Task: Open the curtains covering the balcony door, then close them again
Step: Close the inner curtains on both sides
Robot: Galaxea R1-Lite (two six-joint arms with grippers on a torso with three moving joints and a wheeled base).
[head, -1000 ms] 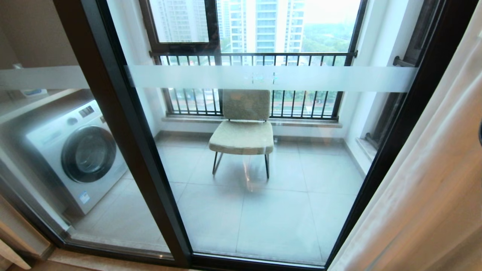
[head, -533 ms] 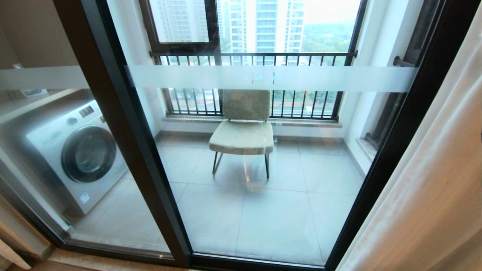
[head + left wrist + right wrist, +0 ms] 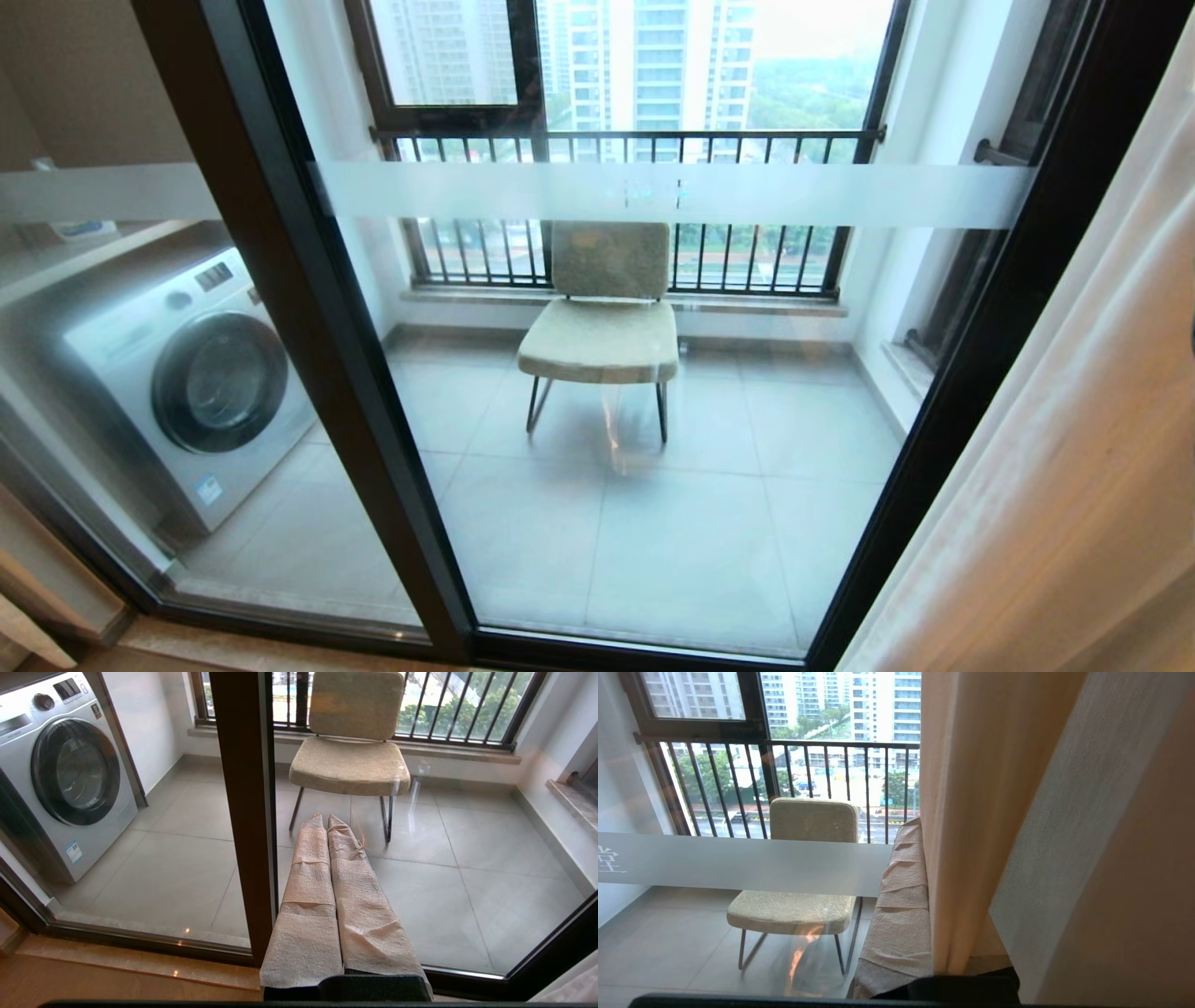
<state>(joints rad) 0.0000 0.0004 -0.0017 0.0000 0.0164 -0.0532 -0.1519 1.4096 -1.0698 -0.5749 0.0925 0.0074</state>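
Filling most of the head view, the balcony door (image 3: 653, 373) stands shut, its tall glass panels set in dark frames, with a pale tiled balcony floor (image 3: 672, 523) behind it. Beyond the glass, a far window with black railing bars (image 3: 616, 140) looks out on high-rise blocks. The curtains (image 3: 1074, 448) hang gathered at the right edge of the door, leaving the glass uncovered: a cream drape with a thin white sheer beside it. A white washing machine (image 3: 187, 383) sits at the left of the balcony, and a beige padded chair (image 3: 602, 327) stands in the middle near the railing. A frosted band (image 3: 672, 194) crosses the glass, bearing faint characters too small to read. The left gripper (image 3: 325, 821) is clenched empty, its cloth-wrapped fingers pointing at the door. The right gripper (image 3: 920, 830) is clenched on the curtains' edge.
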